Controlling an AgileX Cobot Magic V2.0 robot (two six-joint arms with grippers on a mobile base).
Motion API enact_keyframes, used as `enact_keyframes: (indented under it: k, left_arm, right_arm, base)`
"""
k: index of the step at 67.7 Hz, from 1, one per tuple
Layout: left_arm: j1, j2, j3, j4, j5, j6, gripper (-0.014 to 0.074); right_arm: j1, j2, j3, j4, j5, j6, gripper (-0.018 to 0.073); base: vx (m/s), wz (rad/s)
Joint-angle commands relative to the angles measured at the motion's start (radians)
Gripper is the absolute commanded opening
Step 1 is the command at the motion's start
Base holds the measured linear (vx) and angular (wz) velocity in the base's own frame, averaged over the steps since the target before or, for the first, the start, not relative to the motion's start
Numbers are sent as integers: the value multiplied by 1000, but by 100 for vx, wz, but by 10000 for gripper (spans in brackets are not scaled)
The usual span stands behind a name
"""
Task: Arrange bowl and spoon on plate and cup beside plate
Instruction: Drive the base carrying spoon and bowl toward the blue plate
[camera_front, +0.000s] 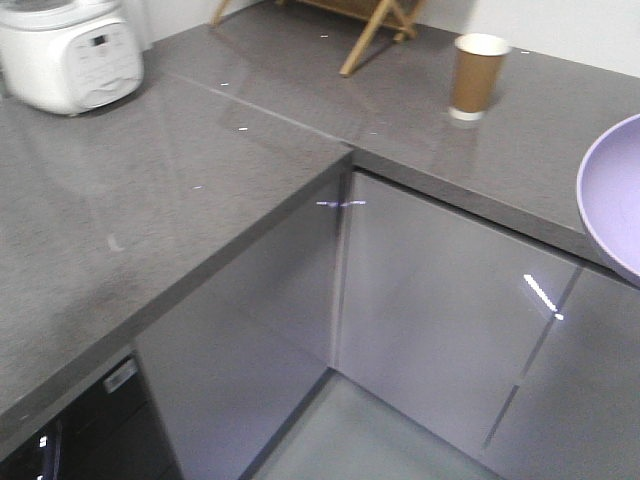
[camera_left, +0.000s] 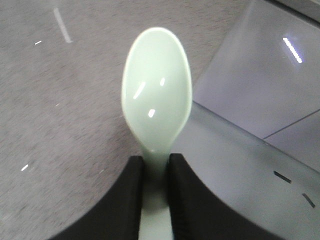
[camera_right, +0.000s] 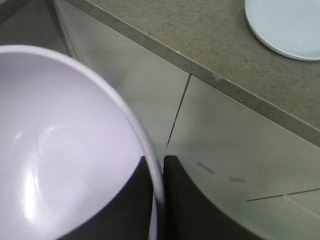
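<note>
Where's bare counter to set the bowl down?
Widest bare stretch: the countertop in front of the rice cooker. Also bare: in front of the cup, and between the plate and the counter edge. Tightest at the back, by the wooden rack.

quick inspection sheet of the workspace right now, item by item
surface: grey L-shaped countertop, glossy
job's things: spoon held by its handle; bowl held in the air by its rim; plate on the countertop, nothing on the part in view; cup upright on the countertop
clutter: white rice cooker and wooden rack at the back of the countertop
grippers: left gripper shut on the spoon; right gripper shut on the bowl
cables: nothing seen
surroundings: grey cabinet doors below the countertop
</note>
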Motion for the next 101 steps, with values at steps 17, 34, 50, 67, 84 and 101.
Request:
enact_keyframes:
  k: [17,34,50,67,84,101]
  left_arm:
    - [-5,-17,-20,-12,-24,1,-6]
    - [-5,-17,-20,-12,-24,1,-6]
    - [-5,-17,-20,-12,-24,1,-6]
    - [-5,-17,-20,-12,-24,1,-6]
    - [-5,-16,-20,-12,-24,1,-6]
    - [-5,-16,-20,-12,-24,1,-6]
  right_arm:
    - [-7,-15,-26,-11,-57,-7,-11]
    - [-7,-15,-26,-11,-57,-7,-11]
    - [-7,-15,-26,-11,-57,-7,-11]
    - [-7,-15,-26,-11,-57,-7,-11]
    - [-7,-15,-26,-11,-57,-7,-11]
    - [-7,-15,-26,-11,-57,-7,-11]
  base:
    - [8,-54]
    - [12,-54]
    - [14,-56]
    - [16,-58]
    - [15,-39]
    - [14,-20]
